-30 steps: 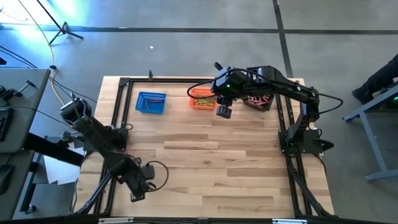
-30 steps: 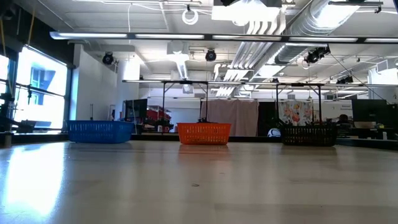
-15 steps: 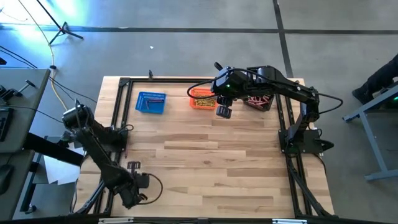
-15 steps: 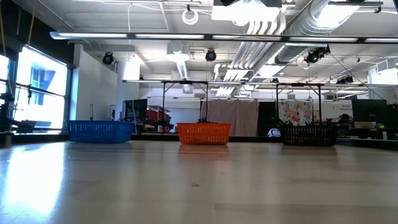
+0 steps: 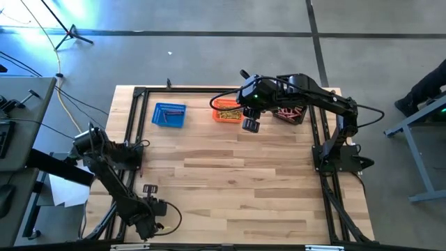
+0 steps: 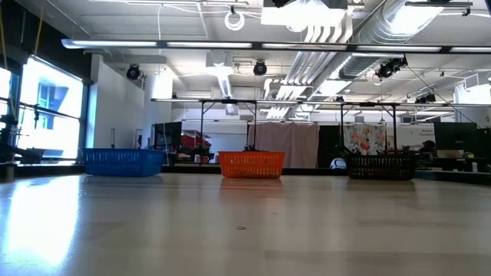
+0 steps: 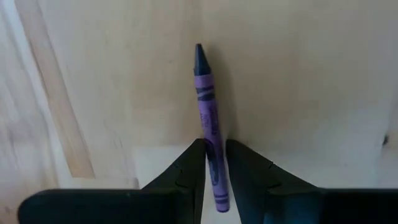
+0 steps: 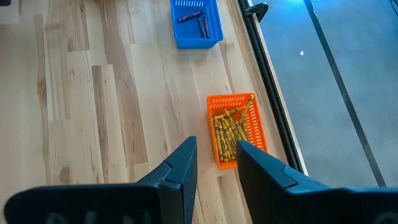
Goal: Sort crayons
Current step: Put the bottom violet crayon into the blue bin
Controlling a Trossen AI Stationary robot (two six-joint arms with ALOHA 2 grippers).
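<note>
Left pincer low at the near-left corner, fingers slightly open (arm folded); right pincer raised, fingers parted, arm outstretched.

This is a large workshop or lab hall: exposed silver ducts and pipes run under the ceiling, the concrete floor is bare, and a wooden worktable stands among equipment racks.

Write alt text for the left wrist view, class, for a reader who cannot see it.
A purple crayon lies between the two dark fingers of the left gripper, its pointed tip aimed away from the camera. Behind it lies the pale wooden table, seen close up.
</note>
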